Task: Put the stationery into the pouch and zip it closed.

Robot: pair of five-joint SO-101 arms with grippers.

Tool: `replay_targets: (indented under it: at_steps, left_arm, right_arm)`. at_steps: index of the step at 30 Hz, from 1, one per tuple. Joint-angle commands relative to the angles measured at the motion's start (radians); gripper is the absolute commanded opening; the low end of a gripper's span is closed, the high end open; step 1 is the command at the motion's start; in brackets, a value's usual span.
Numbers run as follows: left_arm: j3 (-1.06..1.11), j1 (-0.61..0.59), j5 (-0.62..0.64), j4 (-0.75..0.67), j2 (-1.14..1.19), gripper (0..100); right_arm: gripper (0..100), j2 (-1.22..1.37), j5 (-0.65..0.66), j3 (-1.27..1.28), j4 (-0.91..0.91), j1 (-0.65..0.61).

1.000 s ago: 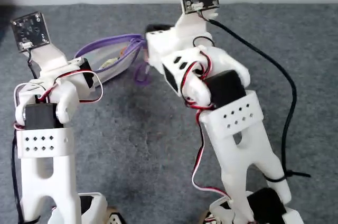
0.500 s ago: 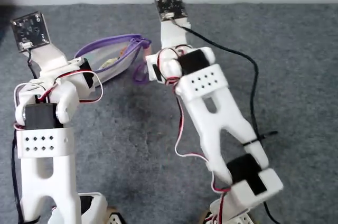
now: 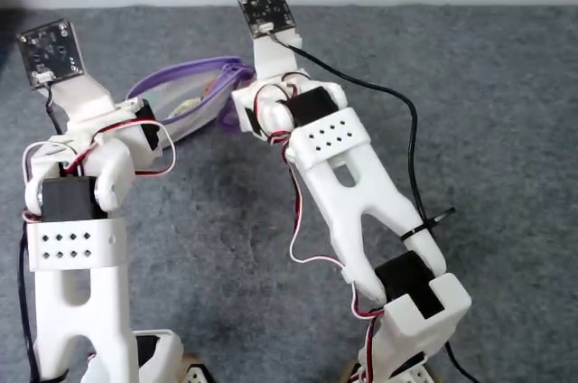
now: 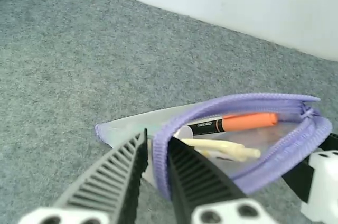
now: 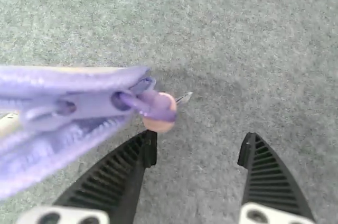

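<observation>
High: clear plastic pouch with purple zip (image 3: 185,105) on grey felt table (image 3: 488,85), between the arms. Left wrist: left claw (image 4: 157,140) narrow, pinching pouch rim; orange pen (image 4: 248,120) inside. Right wrist: right claw (image 5: 199,137) wide, empty, purple zip pull (image 5: 150,105) just ahead. Risk: small pull slips the grab, or tugging yanks the pouch free.

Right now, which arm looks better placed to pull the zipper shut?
Probably the right: the right tool, open, sits beside the zipper pull, while the left tool is shut on the pouch rim.
</observation>
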Motion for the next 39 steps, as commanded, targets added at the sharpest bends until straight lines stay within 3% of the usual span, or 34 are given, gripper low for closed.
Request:
replay_targets:
  at_steps: [1, 16, 28, 39]
  left_arm:
    - [-0.024, 0.003, -0.008, -0.035, -0.018, 1]
    - [-0.024, 0.003, -0.011, -0.035, -0.018, 1]
    - [-0.024, 0.002, -0.012, -0.035, -0.025, 1]
    - [-0.124, 0.009, -0.012, 0.037, -0.026, 1]
  right_arm:
    - [27.0, -0.019, 0.012, -0.040, -0.012, -0.028]
    - [26.5, -0.008, 0.014, -0.034, -0.088, -0.028]
    - [0.9, 0.013, 0.014, -0.038, -0.142, 0.028]
    - [0.8, -0.191, 0.092, -0.038, -0.142, 0.064]
